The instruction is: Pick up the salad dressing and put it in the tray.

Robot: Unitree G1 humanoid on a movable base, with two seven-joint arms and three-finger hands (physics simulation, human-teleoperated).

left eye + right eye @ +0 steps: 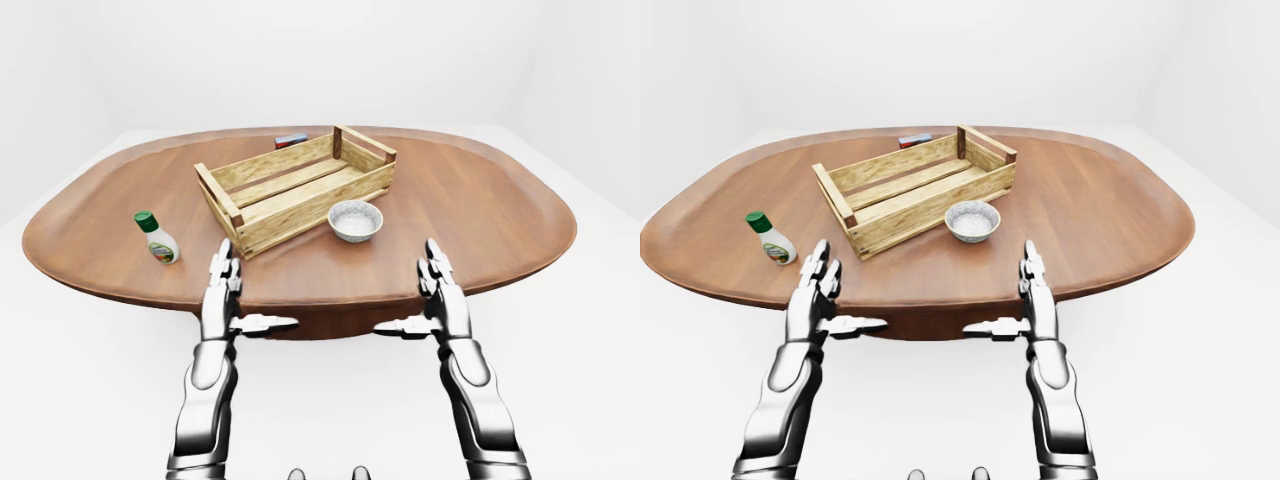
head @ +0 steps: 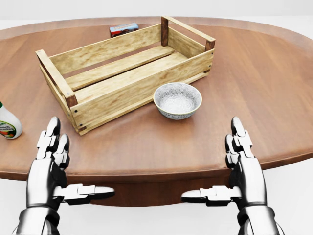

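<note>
You had a big oval wooden tabletop (image 1: 480, 215). On it sat a wooden tray (image 1: 295, 190), with a small gray bowl (image 1: 355, 219) just beside it. A little green-capped bottle (image 1: 156, 237) stood off to the left, and a small box (image 2: 123, 29) lay behind the tray.

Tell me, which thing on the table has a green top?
The bottle, the salad dressing at the left of the table. It alone wears a green cap; the bowl is grey-white, the crate is bare wood, and the small box is red and blue.

Both arms are white with black parts, rounded at the forearms; left hand (image 2: 49, 164) and right hand (image 2: 243, 166) have blocky, segmented three-part fingers (image 2: 53, 128).
</note>
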